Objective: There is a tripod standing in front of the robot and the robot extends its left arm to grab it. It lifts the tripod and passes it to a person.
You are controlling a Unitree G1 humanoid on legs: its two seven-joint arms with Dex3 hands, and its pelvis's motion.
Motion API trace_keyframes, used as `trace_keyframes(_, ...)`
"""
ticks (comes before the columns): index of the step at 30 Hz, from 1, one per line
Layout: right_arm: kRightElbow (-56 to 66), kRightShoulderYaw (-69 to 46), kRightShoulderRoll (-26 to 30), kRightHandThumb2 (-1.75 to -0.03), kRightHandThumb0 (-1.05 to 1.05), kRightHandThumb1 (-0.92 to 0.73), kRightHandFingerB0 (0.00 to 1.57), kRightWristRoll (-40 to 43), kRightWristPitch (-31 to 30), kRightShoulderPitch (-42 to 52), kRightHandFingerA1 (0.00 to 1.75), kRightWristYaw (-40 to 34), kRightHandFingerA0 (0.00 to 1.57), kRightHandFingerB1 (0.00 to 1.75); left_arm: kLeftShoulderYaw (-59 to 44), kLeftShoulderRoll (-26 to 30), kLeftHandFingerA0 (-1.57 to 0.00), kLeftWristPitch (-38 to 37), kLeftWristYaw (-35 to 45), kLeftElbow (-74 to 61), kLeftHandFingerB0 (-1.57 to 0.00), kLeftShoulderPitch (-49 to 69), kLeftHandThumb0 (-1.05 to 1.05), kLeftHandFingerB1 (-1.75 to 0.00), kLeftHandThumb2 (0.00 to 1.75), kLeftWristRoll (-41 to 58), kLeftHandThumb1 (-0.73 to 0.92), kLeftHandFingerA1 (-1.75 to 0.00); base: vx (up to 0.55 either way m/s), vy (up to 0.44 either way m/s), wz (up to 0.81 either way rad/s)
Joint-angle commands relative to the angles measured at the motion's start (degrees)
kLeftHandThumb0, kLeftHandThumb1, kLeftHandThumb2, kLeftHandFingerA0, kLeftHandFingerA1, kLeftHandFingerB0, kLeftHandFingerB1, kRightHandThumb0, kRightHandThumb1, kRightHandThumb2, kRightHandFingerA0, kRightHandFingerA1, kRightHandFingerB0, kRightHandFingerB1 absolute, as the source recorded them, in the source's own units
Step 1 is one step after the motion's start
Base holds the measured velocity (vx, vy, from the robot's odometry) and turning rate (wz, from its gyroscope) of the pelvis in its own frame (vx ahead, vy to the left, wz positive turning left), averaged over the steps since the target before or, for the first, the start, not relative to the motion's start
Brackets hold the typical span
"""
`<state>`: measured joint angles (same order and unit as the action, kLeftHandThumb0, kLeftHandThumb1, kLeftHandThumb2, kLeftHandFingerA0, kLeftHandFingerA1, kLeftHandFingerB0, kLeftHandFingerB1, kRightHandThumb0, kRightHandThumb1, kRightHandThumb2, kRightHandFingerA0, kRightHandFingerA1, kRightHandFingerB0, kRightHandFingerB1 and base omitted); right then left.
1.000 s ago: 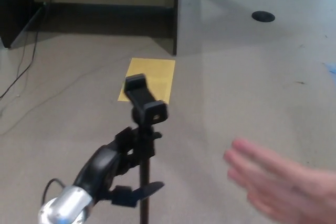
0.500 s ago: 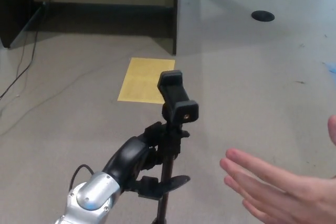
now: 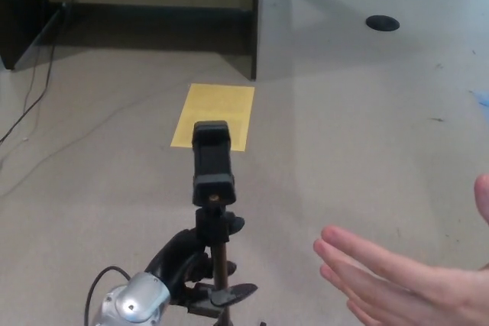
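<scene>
Grey carpet, tripod held up for a waiting palm

Head view: carpet floor [image 3: 367, 112] runs back to a dark desk panel [image 3: 256, 20], with a yellow sheet [image 3: 214, 116] lying flat on it and a cable [image 3: 46, 112] trailing along the left side. The left hand [image 3: 183, 269] comes in from the bottom left, its fingers [image 3: 229, 295] closed round the thin pole of the tripod [image 3: 212, 181] just under the head, so the phone clamp on top stands upright and clear of the grip. The tripod's legs are out of view, so whether it is off the floor cannot be seen. A person's hand [image 3: 397, 280] reaches in from the lower right, open and flat, near the pole but apart from it, apparently placed to receive it. The robot's right hand does not show.
</scene>
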<state>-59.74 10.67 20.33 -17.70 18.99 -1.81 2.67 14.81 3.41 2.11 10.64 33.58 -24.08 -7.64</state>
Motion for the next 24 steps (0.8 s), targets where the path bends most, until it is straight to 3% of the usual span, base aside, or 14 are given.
trace_keyframes(1, 0.65, -0.3, 0.74, -0.62, -0.39, -0.71, 0.49, 0.42, 0.69, -0.15, 0.44, 0.54, 0.71, 0.37, 0.08, -0.97, -0.7, -4.37, -4.93, 3.34, -0.1, -1.6, -0.17, -0.45, 0.93, -3.05, 0.53, -0.68, 0.0, 0.0, 0.0)
trace_keyframes(2, 0.8, -0.26, 0.93, -0.62, -0.38, -0.71, 0.5, 0.36, 0.58, -0.24, 0.44, 0.74, 0.71, 0.37, -0.14, -1.39, -0.85, -5.58, -5.09, 4.19, -0.32, -1.85, -0.2, -0.32, 0.65, -2.74, 0.81, -0.51, 0.0, 0.0, 0.0)
trace_keyframes(4, 1.12, -0.17, 1.29, -0.61, -0.39, -0.71, 0.5, 0.17, 0.42, -0.15, 0.44, 0.84, 0.71, 0.37, -0.28, -1.86, -0.88, -7.56, -5.32, 5.49, -0.37, -2.15, -0.19, -0.33, 0.65, -2.63, 0.83, -0.53, 0.0, 0.0, 0.0)
trace_keyframes(7, 0.98, 0.06, 1.53, -0.61, -0.4, -0.69, 0.52, -0.36, 0.27, -0.56, 0.45, 0.23, 0.73, 0.38, -1.15, -3.38, -1.05, -9.94, -5.6, 6.19, -0.78, -2.29, -0.02, -0.49, 0.65, -1.45, 0.85, -0.62, 0.0, 0.0, 0.0)
trace_keyframes(9, 0.59, 0.28, 1.65, -0.61, -0.4, -0.7, 0.51, -0.59, 0.02, -0.96, 0.44, 0.43, 0.71, 0.37, -1.54, -3.83, -1.04, -10.82, -5.59, 6.32, -0.83, -2.27, -0.01, -0.56, 0.65, -1.27, 0.85, -0.67, 0.0, 0.0, 0.0)
trace_keyframes(12, 0.62, 0.39, 1.73, -0.61, -0.4, -0.71, 0.51, -0.61, -0.48, -1.37, 0.43, 0.79, 0.7, 0.37, -2.22, -4.6, -1.02, -11.18, -6.37, 4.9, -0.76, -1.59, 0.01, -0.93, 0.64, -1.07, 0.88, -0.87, 0.0, 0.0, 0.0)
trace_keyframes(18, -0.33, -0.01, 1.73, -0.62, -0.39, -0.7, 0.51, 0.03, -0.86, -1.83, 0.43, 1.72, 0.7, 0.37, -4.42, -6.17, -1.0, -9.33, -7.41, -2.52, -0.71, 1.43, 0.0, -0.91, 0.65, 0.14, 0.86, -0.96, 0.0, 0.0, 0.0)
trace_keyframes(19, -0.04, 0.19, 1.92, -0.61, -0.39, -0.7, 0.51, -0.25, -0.73, -1.59, 0.43, 1.62, 0.7, 0.37, -5.07, -6.48, -0.95, -9.94, -7.44, -3.98, -0.62, 2.24, -0.09, -1.01, 0.67, 0.7, 0.91, -1.02, 0.0, 0.0, 0.0)
trace_keyframes(20, 0.13, 0.44, 1.99, -0.62, -0.39, -0.7, 0.51, -0.64, -0.77, -1.51, 0.43, 1.26, 0.71, 0.37, -6.44, -6.86, -1.01, -10.16, -7.57, -7.12, -0.72, 2.72, 0.01, -0.93, 0.65, 2.0, 0.87, -0.96, 0.0, 0.0, 0.0)
trace_keyframes(24, 0.57, 0.4, 2.13, -0.62, -0.39, -0.7, 0.51, -0.64, -0.71, -1.89, 0.44, 1.26, 0.72, 0.37, -9.1, -6.95, -1.04, -9.55, -7.12, -13.06, -0.75, 1.59, -0.02, -0.91, 0.65, 3.13, 0.87, -1.01, 0.0, 0.0, 0.0)
